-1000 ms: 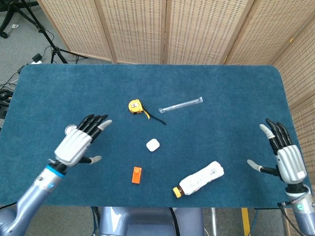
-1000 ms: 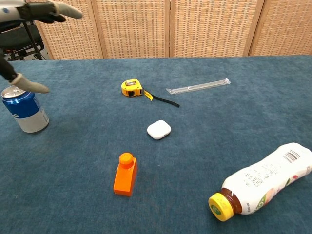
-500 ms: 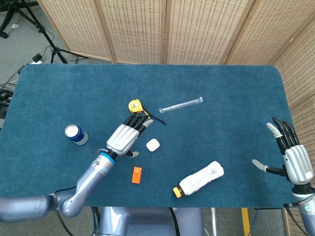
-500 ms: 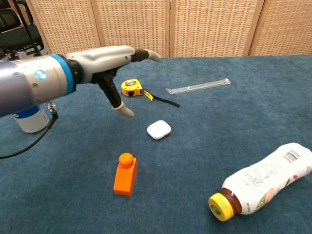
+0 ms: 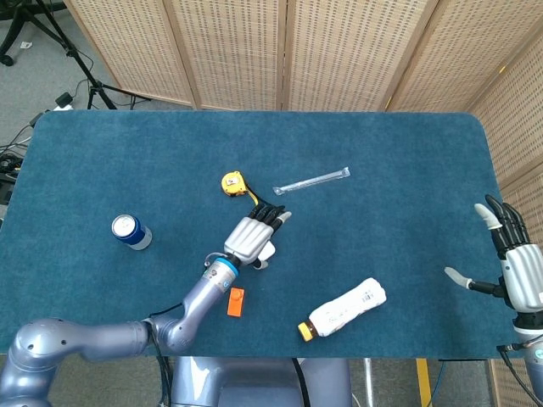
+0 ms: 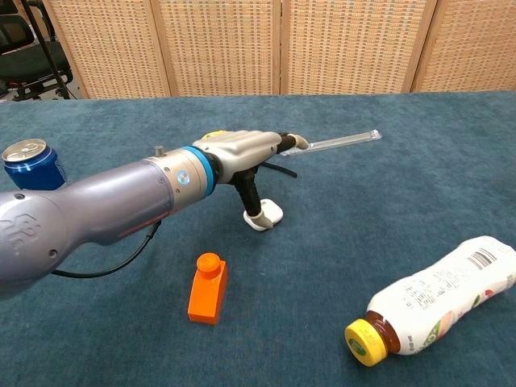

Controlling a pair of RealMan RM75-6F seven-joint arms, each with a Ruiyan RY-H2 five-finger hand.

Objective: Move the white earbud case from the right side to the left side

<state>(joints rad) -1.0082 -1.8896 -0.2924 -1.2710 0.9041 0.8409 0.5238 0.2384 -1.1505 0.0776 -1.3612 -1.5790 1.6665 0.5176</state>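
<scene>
The white earbud case (image 6: pixel 272 213) lies on the blue table cloth near the middle. In the head view much of the case (image 5: pixel 268 252) shows beside my left hand (image 5: pixel 252 238). That hand (image 6: pixel 246 150) hovers flat over the case with its fingers stretched out and its thumb pointing down at the case's left edge. I cannot tell whether the thumb touches it, and nothing is gripped. My right hand (image 5: pixel 519 273) is at the table's right edge with its fingers spread, holding nothing.
A blue can (image 5: pixel 130 231) stands at the left. A yellow tape measure (image 5: pixel 233 182) and a clear wrapped straw (image 5: pixel 311 180) lie behind the case. An orange block (image 6: pixel 209 289) and a lying bottle (image 6: pixel 435 297) sit near the front edge.
My left arm has swept from the table's left side, past the can, to just over the earbud case. The right hand has drifted slightly right and toward the back edge.
</scene>
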